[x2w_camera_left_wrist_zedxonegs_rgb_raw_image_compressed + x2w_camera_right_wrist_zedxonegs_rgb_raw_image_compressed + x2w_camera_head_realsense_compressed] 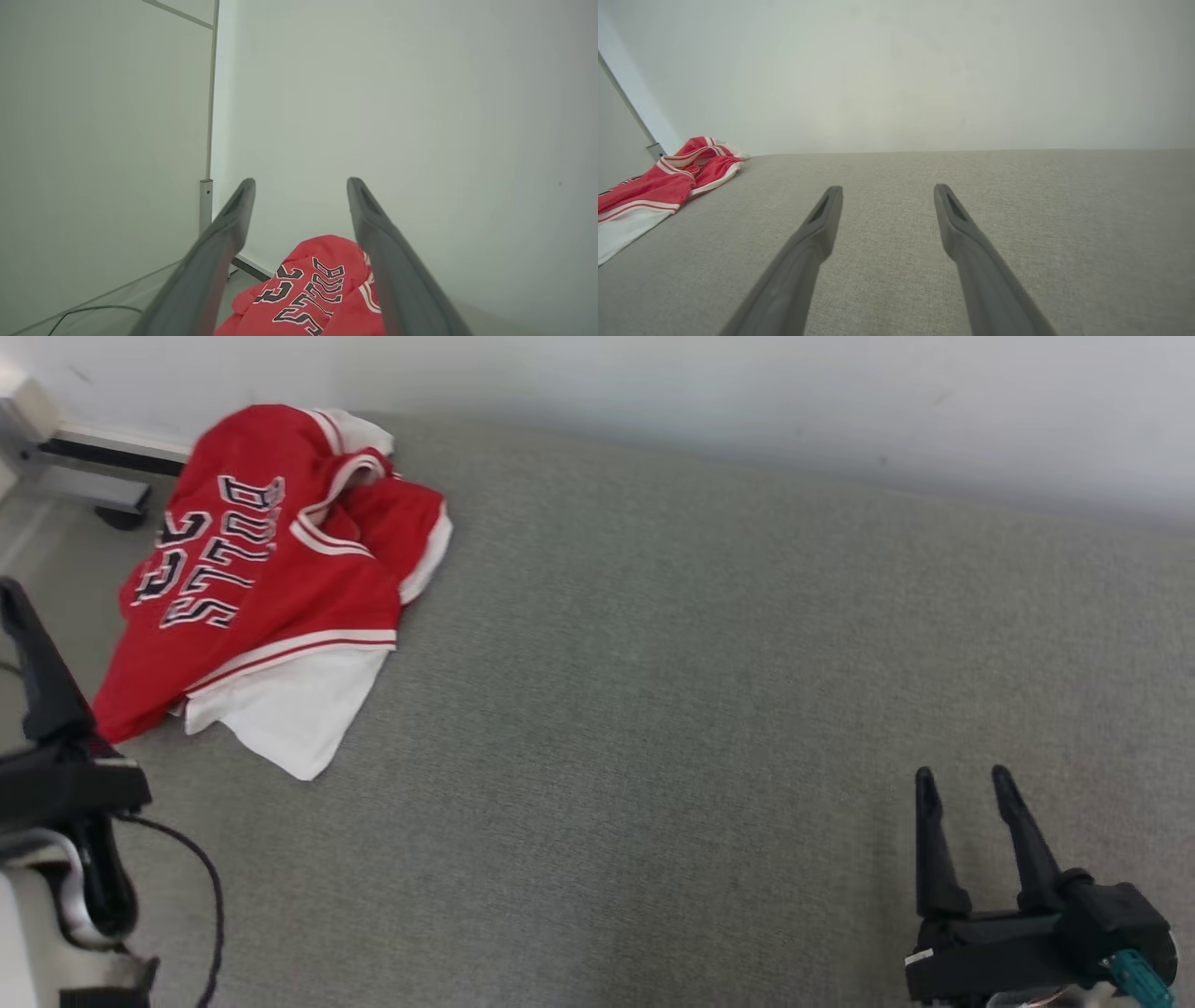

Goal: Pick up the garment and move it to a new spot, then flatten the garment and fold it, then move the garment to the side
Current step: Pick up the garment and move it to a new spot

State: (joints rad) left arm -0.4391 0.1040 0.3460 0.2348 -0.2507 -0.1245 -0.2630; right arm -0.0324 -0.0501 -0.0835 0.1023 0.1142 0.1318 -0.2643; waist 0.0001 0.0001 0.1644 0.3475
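Head view: red garment (261, 588) crumpled on grey surface (653, 709); left end effector (301, 184) and right end effector (963, 775) spread wide, empty.

The head camera looks steeply down on the grey surface (700, 709), with the red garment (261, 579) at its upper left, while both wrist cameras skim low toward the white wall (924, 70), the left near that garment at bottom centre, the right farther off, catching it at its left edge.

Soft, even light, no glare; the wall (747, 392) washes out pale at the top. Wrist views bend at the edges (near fingers (205, 280) blurred), shadows faint.
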